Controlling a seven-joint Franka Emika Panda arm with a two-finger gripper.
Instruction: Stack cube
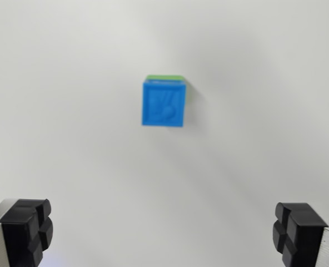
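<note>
A blue cube with an embossed top face sits on a green cube, of which only a thin strip shows along the far edge and right side. Both are near the middle of the wrist view, on a white surface. My gripper is open, well above and nearer than the stack. Its black fingertips stand far apart at the bottom corners with nothing between them.
A plain white tabletop fills the view all around the stack. A soft shadow falls to the right of the cubes.
</note>
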